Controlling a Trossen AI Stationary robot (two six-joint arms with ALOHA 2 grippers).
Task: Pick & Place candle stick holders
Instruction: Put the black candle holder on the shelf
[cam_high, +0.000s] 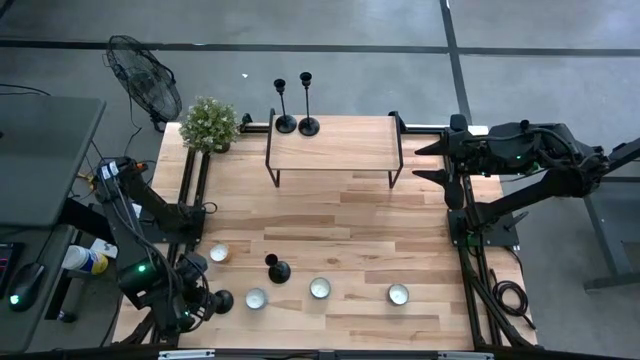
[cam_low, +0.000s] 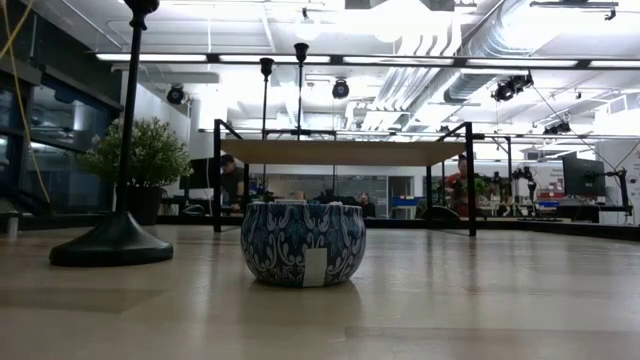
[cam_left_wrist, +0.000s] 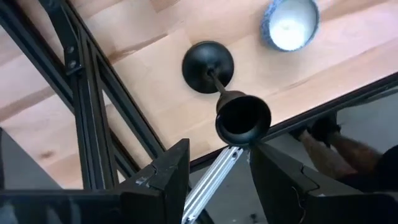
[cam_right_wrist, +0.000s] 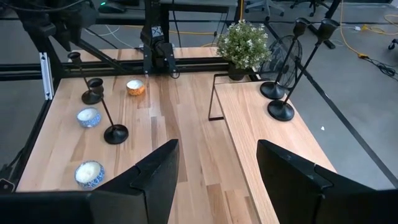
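Hovering over the near left corner of the wooden table (cam_high: 340, 215), my left claw (cam_left_wrist: 214, 171) hangs above a black candlestick (cam_left_wrist: 208, 67) that stands upright on its round base close to the table's edge. My fingers (cam_left_wrist: 165, 174) stand parted on either side of its small cup top and grip nothing; I cannot tell whether they touch the cup. A blue patterned candle cup (cam_left_wrist: 289, 23) with white wax sits just beside that candlestick.

My right claw (cam_right_wrist: 217, 171) waits with its fingers spread wide and empty, over the far right part of the table next to the small raised shelf (cam_high: 335, 145).

A second candlestick (cam_high: 277, 268) stands upright on the table near the front, between two candle cups. Two more candlesticks (cam_high: 297, 122) stand side by side at the shelf's far left corner, near a potted plant (cam_high: 210, 125). Further candle cups (cam_high: 320, 288) lie in a loose row along the front, well apart from one another. A fan (cam_high: 145, 75) stands on the floor beyond the plant.
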